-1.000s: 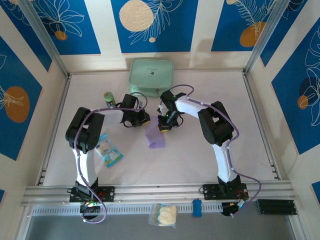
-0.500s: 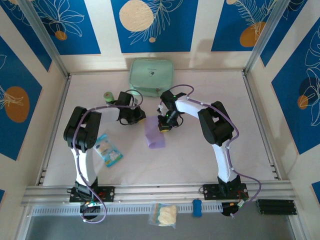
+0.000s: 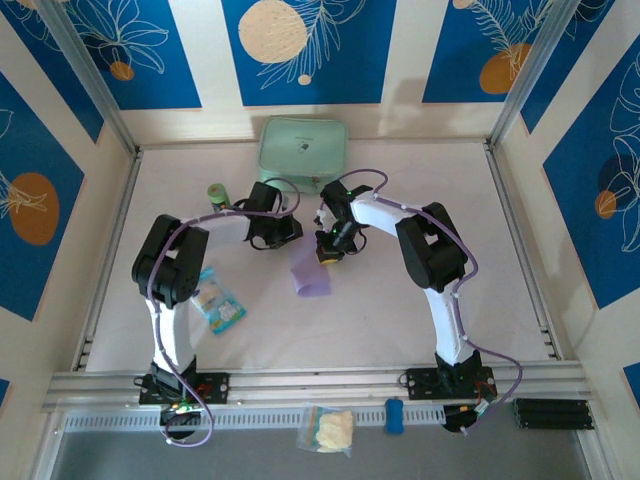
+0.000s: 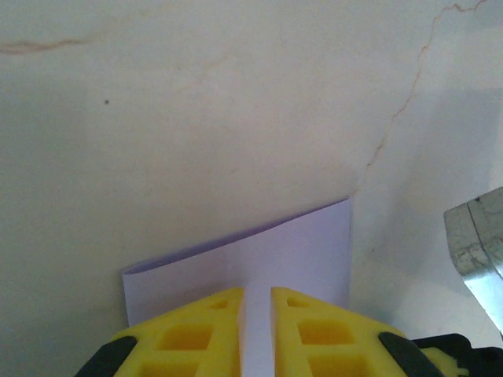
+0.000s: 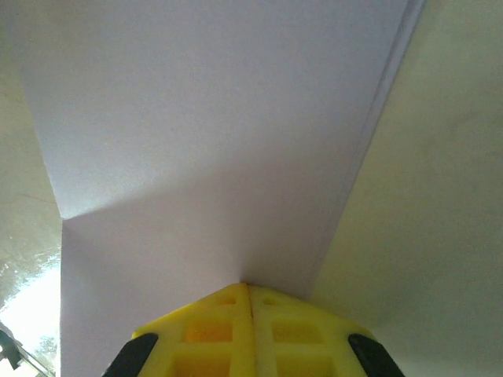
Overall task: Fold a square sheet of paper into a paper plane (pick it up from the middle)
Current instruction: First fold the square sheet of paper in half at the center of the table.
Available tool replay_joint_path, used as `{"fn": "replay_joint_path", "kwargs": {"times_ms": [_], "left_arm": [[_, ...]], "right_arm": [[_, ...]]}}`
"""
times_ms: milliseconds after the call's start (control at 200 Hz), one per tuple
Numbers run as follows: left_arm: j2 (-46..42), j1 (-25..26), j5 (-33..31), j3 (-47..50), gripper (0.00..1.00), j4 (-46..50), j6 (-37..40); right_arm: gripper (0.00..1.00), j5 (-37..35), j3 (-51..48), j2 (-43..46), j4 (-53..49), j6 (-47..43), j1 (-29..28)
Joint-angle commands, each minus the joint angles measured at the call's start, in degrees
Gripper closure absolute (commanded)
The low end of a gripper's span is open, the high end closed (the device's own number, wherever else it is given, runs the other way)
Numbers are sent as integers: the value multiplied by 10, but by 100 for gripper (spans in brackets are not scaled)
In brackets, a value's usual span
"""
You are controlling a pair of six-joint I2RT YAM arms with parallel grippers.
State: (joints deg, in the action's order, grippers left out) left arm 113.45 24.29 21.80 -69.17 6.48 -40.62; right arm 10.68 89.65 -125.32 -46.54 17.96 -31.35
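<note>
The square sheet of paper (image 3: 311,275) lies near the middle of the surface (image 3: 400,320), folded over into a narrow lavender strip with its near end curled up. In the right wrist view the sheet (image 5: 212,141) rises away from the fingers, with a soft crease across it and a doubled edge along its right side. The right end effector (image 3: 327,252) is clenched on the strip's far end, and its yellow fingers (image 5: 248,292) meet on the paper with no gap.

The left end effector (image 3: 287,230) hovers just beside the right one, over the same end of the strip. In the left wrist view its fingers (image 4: 258,292) stand a narrow slit apart above the sheet (image 4: 299,243). I cannot tell whether they pinch the paper.

Farther out, a mint-green pouch (image 3: 303,153) sits at the far edge. A blue-and-white snack packet (image 3: 218,300) lies beside the left arm.
</note>
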Motion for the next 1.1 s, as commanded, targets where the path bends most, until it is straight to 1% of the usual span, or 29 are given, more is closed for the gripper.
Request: {"fn": "replay_joint_path", "kwargs": {"times_ms": [0, 175, 355, 485, 590, 670, 855, 981, 1096], "left_arm": [[16, -5, -14, -11, 84, 13, -9], [37, -11, -49, -23, 84, 35, 8], [42, -42, -66, -16, 84, 28, 9], [26, -57, -49, -36, 82, 37, 21], [-4, -55, -5, -38, 80, 23, 10], [-32, -46, 28, -11, 79, -5, -24], [-97, -5, 41, 79, 81, -33, -81], [-120, 24, 43, 121, 83, -25, -98], [-118, 37, 51, 135, 86, -10, -92]], "right_arm": [[98, -183, -50, -87, -55, -8, 11], [98, -185, -51, -86, -55, -7, 12], [98, -186, -52, -86, -55, -5, 13], [98, -187, -54, -83, -54, 0, 14], [98, -183, -54, -82, -52, 3, 15], [98, -181, -54, -82, -52, 4, 15], [98, -178, -56, -84, -50, 4, 15], [98, -177, -56, -85, -51, 5, 14], [98, -174, -55, -89, -52, 5, 15]]}}
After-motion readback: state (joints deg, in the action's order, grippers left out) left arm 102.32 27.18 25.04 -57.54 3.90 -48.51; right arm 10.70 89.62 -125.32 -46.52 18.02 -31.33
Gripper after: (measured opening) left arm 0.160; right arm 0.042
